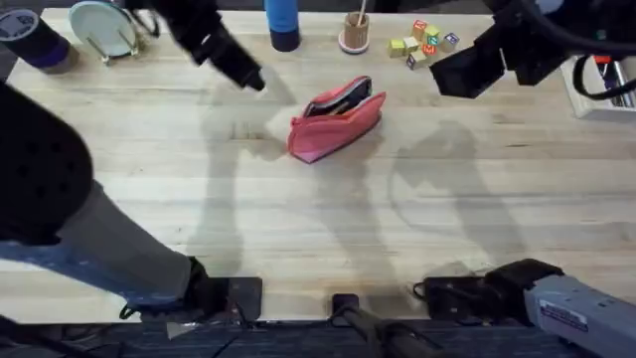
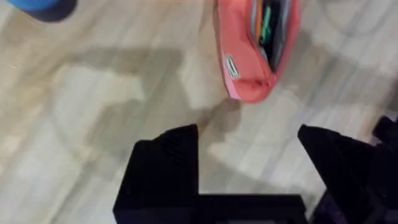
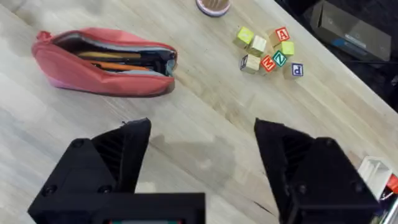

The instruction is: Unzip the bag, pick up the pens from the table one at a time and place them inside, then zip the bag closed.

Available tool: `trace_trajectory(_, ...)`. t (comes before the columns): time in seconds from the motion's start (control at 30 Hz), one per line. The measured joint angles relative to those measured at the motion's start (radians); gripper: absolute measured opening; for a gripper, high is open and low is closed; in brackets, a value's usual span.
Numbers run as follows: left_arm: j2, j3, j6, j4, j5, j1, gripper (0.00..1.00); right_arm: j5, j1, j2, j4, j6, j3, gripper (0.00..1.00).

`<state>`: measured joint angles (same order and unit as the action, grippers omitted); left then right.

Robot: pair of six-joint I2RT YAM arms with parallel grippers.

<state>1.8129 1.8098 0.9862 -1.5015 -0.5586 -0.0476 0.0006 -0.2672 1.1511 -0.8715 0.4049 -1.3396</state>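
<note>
The pink bag (image 1: 336,121) lies unzipped near the middle of the table (image 1: 298,229), its top gaping. Inside it rest the pens: a yellow one (image 3: 102,55) and an orange one (image 3: 118,65); the orange pen (image 2: 257,22) also shows beside something green in the left wrist view. My left gripper (image 1: 250,80) hovers to the left of the bag (image 2: 252,56), open and empty (image 2: 249,146). My right gripper (image 1: 459,72) hangs to the bag's right, apart from the bag (image 3: 102,65), open with nothing between its fingers (image 3: 202,134).
Along the far edge stand a blue bottle (image 1: 282,22), a small cup with a stick (image 1: 355,33) and lettered blocks (image 1: 424,42). A plate on a rack (image 1: 104,28) and a dark cylinder (image 1: 35,40) sit far left, a white tray (image 1: 606,85) far right.
</note>
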Motion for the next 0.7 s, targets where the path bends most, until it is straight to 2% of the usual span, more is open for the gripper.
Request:
trace_trajectory(0.23,-0.082,-0.237,0.203,-0.007,-0.094,-0.152,0.995,0.000,0.000,0.000,0.000,0.000,0.000,0.998)
trace_trajectory(0.47,-0.217,-0.406,0.396,-0.004,-0.202,-0.267,0.995,0.000,0.000,0.000,0.000,0.000,0.000,0.998)
trace_trajectory(0.6,-0.236,-0.483,0.446,0.034,-0.247,-0.313,0.995,0.000,0.000,0.000,0.000,0.000,0.000,0.998)
trace_trajectory(0.7,-0.235,-0.545,0.479,0.059,-0.262,-0.321,0.995,0.000,0.000,0.001,0.000,0.000,0.000,0.998)
